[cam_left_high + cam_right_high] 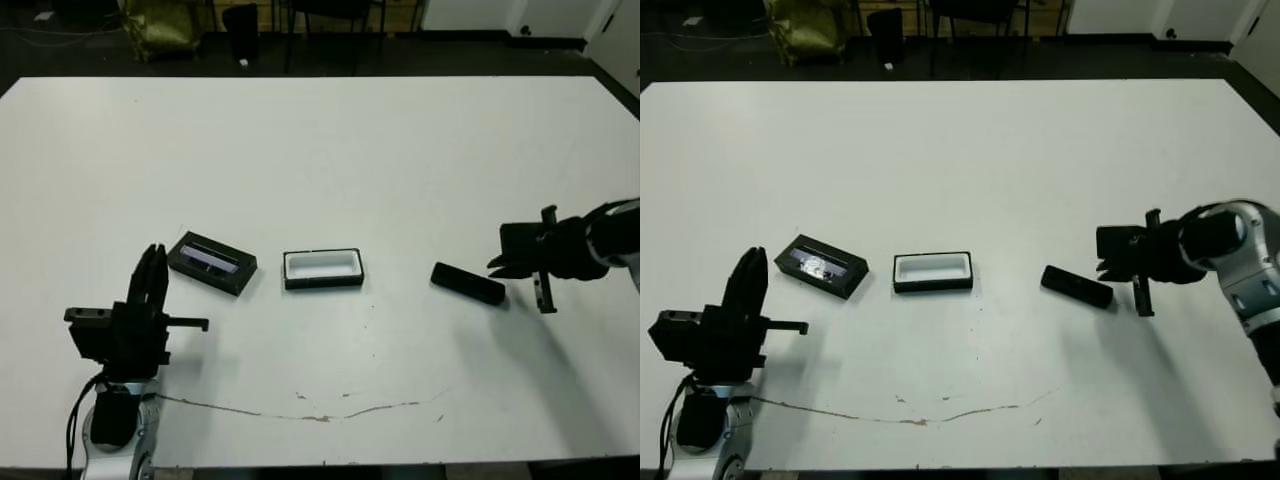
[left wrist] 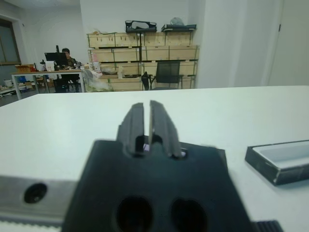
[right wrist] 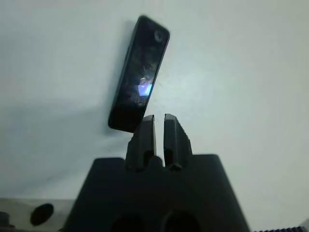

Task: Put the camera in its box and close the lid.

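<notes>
A: Any readable text or logos?
B: None legible. The camera point(image 1: 468, 283) is a flat black bar with rounded ends, a glossy face and a bluish glint mid-body in the right wrist view.
A: Where is it?
B: Flat on the white tabletop point(image 1: 330, 160), right of the box point(image 1: 322, 269), apart from it. The box is open, black outside with a white lining, nothing in it. The lid point(image 1: 211, 262) lies left of the box, separate, with a purplish glossy strip facing up.
A: Grippers?
B: The right gripper point(image 3: 159, 137) is just beside the camera's near end, fingers pressed together, holding nothing. The left gripper point(image 2: 147, 128) is near the tabletop's front-left, fingers clenched, also holding nothing.
</notes>
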